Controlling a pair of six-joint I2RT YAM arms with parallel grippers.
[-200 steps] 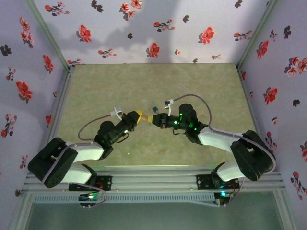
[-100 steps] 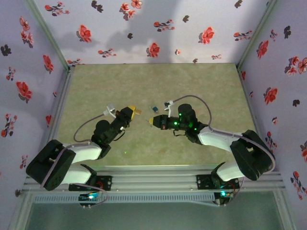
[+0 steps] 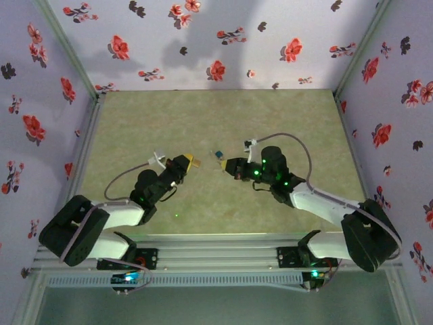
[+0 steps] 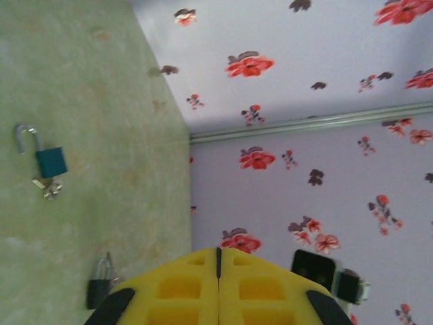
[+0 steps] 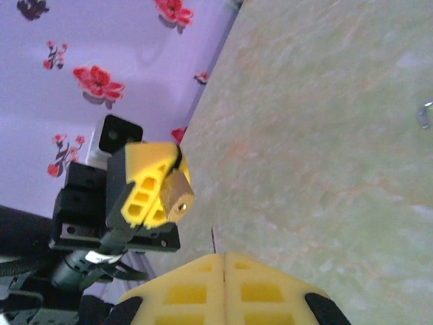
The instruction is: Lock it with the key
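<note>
You have just drawn the key out of the brass padlock (image 5: 177, 193), so treat that padlock as your reference. Your left gripper (image 3: 187, 162) is pinching it tight, and 1 brass face is looking toward the right wrist camera. Your right gripper (image 5: 223, 257) is sitting near the padlock but apart from it. Its 2 fingers are pressing together on a thin dark sliver, which I am reading as the key (image 5: 213, 237) seen edge-on. The keyhole is too small to make out for sure.

A blue padlock (image 4: 51, 161) with an open shackle and some spare keys (image 4: 47, 188) are lying on the table (image 3: 203, 122) near the brass padlock, on its right-arm side. Leave them alone.

Be carrying the key away from the brass padlock, and then setting it down. Be holding the left arm steady, because a bump is likely to twist the padlock in its grip.
</note>
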